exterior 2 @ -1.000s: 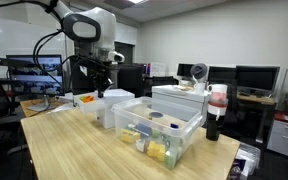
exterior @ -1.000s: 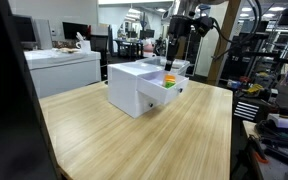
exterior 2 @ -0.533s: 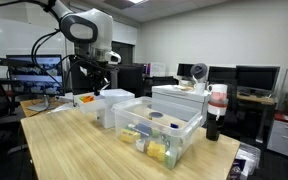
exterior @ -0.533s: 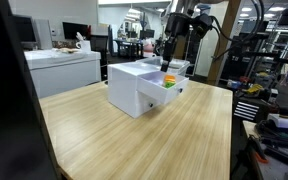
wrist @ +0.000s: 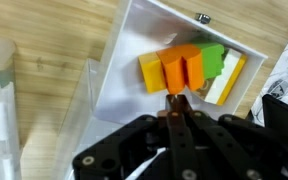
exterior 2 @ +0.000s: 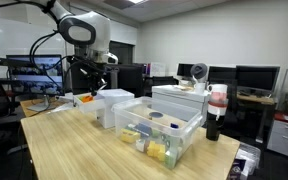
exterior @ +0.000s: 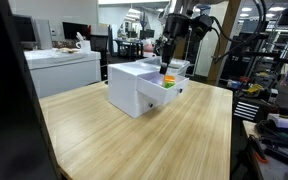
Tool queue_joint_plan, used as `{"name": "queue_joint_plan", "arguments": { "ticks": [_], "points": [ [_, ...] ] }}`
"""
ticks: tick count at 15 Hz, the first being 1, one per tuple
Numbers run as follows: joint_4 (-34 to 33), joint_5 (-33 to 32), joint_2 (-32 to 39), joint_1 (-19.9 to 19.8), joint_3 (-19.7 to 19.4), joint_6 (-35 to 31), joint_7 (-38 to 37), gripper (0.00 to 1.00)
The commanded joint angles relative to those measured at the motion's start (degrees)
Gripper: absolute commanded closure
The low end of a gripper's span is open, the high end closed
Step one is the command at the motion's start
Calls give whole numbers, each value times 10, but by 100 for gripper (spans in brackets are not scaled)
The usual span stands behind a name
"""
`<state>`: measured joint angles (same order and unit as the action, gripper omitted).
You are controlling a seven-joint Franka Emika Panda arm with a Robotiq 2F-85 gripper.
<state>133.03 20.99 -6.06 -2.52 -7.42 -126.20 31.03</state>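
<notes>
A light wooden table [exterior: 134, 140] fills the near part of the scene. At its right side stands a dark bottle with a reddish upper part [exterior 2: 216, 112]. Black computer monitors [exterior 2: 256, 80] stand far right, and a white cabinet [exterior: 66, 68] stands in the background.

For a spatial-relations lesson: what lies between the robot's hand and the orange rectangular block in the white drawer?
Nothing: in the wrist view, the shut hand hangs directly over the orange rectangular block.
</notes>
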Motion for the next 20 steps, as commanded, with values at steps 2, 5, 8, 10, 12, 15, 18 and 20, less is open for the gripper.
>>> {"name": "queue_joint_plan", "arguments": {
  "ticks": [2, 5, 8, 10, 12, 15, 18, 20],
  "points": [
    [10, -43, -7, -4, 6, 5, -27, 94],
    [4, -72, -4, -5, 7, 13, -58, 94],
    [2, -90, -4, -5, 9, 19, -81, 94],
    [1, -99, -4, -6, 10, 27, -96, 94],
    [-1, -114, -6, -7, 10, 41, -116, 94],
    [-4, -115, -9, -9, 9, 50, -130, 94],
    [0, -105, -12, -6, 10, 32, -124, 94],
    [0, -108, -12, -5, 12, 24, -128, 94]
  ]
}}
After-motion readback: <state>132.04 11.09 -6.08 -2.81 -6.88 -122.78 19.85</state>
